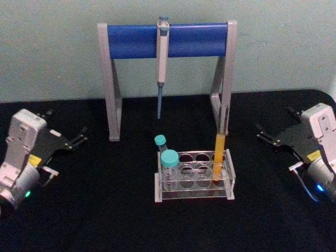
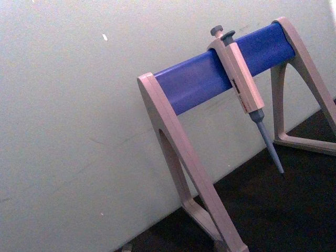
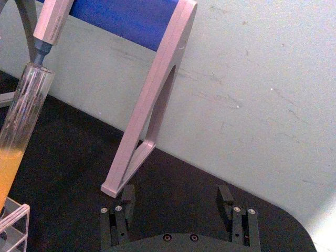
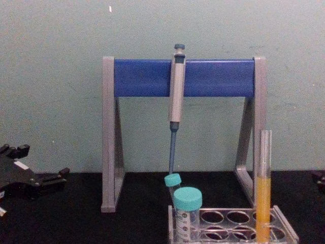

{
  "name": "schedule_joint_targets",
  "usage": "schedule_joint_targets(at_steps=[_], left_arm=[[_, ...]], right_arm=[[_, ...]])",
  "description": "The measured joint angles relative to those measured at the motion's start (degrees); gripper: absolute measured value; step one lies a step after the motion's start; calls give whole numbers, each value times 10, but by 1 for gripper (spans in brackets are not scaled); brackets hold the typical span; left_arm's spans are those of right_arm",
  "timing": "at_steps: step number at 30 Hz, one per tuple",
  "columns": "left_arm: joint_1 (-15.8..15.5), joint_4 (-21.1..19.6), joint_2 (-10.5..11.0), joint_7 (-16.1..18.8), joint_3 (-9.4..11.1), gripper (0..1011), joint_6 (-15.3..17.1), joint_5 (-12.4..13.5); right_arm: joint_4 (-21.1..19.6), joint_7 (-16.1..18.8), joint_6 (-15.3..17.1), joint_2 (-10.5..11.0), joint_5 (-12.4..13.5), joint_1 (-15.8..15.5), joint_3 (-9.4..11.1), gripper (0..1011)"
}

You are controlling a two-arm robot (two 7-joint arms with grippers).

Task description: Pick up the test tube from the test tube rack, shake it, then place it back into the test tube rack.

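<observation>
The test tube (image 1: pixel 219 156) is a tall clear glass tube with orange-yellow liquid in its lower half. It stands upright in a right-hand hole of the test tube rack (image 1: pixel 195 194), a low clear plastic rack at the table's middle. From the chest the test tube (image 4: pixel 263 195) rises well above the rack (image 4: pixel 285 226). My right gripper (image 1: pixel 261 132) rests to the right of the rack, apart from the tube. In its wrist view the right gripper (image 3: pixel 176 198) is open and empty, with the test tube (image 3: pixel 21 126) off to one side. My left gripper (image 1: pixel 83 134) rests far left, open, holding nothing.
Two teal-capped tubes (image 1: pixel 169 167) stand in the rack's left end. Behind the rack is a grey-and-blue pipette stand (image 1: pixel 131 39) with a pipette (image 1: pixel 163 58) hanging from its bar. The black table ends at a pale wall.
</observation>
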Motion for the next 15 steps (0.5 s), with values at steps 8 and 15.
schedule_joint_targets(at_steps=[8,15], left_arm=[[0,0,0,0,0,1001,0,0],[0,0,0,0,0,1001,0,0]], right_arm=[[0,0,0,0,0,0,0,1000],[0,0,0,0,0,0,0,1000]])
